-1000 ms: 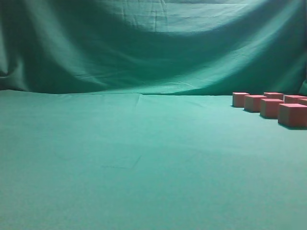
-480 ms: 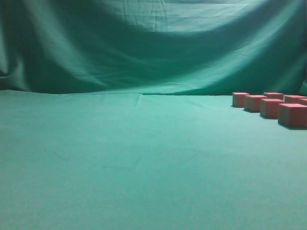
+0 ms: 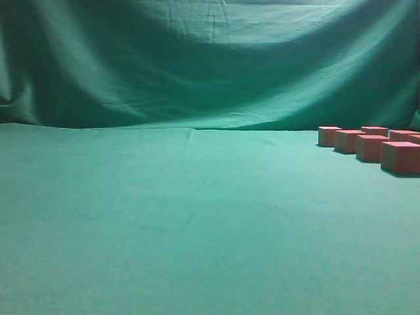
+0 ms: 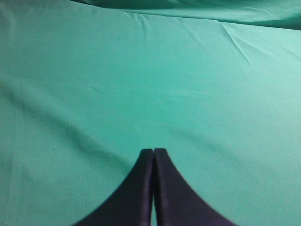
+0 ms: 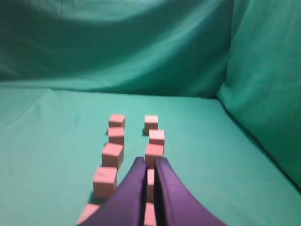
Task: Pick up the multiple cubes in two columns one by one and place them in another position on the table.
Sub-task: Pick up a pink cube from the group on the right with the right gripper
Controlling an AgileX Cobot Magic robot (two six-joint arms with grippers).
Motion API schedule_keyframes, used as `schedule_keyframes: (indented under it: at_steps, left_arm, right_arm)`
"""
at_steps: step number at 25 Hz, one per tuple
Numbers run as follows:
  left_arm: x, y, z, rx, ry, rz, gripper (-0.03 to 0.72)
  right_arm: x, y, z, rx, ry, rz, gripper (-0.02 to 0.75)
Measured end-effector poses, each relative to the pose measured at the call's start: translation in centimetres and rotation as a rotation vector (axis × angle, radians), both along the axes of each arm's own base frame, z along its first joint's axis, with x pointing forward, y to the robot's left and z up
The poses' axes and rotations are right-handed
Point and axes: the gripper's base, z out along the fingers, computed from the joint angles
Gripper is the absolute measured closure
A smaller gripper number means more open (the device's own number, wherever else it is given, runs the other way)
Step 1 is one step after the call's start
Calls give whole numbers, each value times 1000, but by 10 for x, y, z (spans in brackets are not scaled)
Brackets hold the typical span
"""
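On the green counter (image 3: 164, 216), at three o'clock, pink cubes (image 5: 113, 155) sit in two columns, none visibly moved. The right hand (image 5: 150, 165) hovers above them, nearly pressed together; the left hand (image 4: 154, 153) is pressed together, empty.

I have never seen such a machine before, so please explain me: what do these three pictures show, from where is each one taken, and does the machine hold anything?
It is a robot with two arms; each ends in a two-finger gripper with a camera on the wrist. One picture looks along the table from the side and shows neither arm. One looks past the left gripper: closed, empty, only green cloth below. The last looks past the right gripper: nearly closed, holding nothing, above the cubes. These small pink blocks stand in two columns, not yet moved.
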Motion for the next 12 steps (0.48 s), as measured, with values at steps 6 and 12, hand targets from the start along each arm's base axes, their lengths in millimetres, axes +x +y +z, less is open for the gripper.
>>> schedule_keyframes:
  at_steps: [6, 12]
  left_arm:
    - [0, 0, 0, 0, 0, 0, 688]
    - [0, 0, 0, 0, 0, 0, 688]
  right_arm:
    - [-1, 0, 15, 192, -106, 7, 691]
    - [3, 2, 52, 183, 65, 4, 691]
